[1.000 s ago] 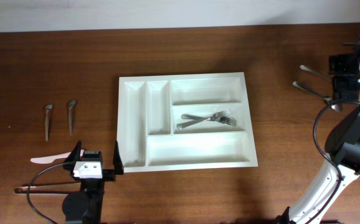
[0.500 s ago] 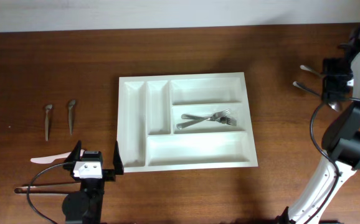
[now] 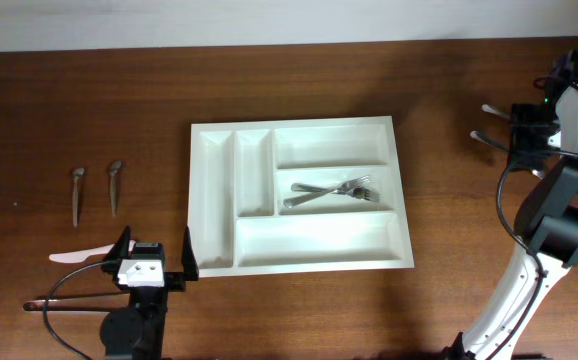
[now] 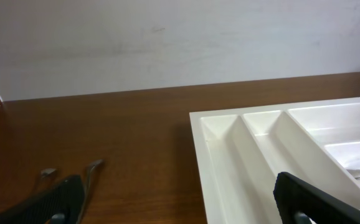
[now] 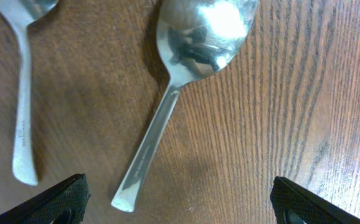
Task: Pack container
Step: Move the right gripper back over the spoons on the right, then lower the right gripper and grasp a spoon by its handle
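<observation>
Container (image 3: 314, 240) mid-table, just ahead of the left gripper (image 3: 156, 250). Its near corner is close beside that gripper's right finger; we cannot tell whether they touch. Two forks (image 3: 329, 190) lie crossed in its middle wide compartment. We note the left gripper spread wide, holding nothing. Right gripper (image 5: 186, 208) is well apart from the container, jaws released, nothing between them. A spoon (image 5: 167, 118) lies just ahead of it on the table (image 5: 304, 93), and a second spoon (image 5: 21, 106) off toward one finger.
</observation>
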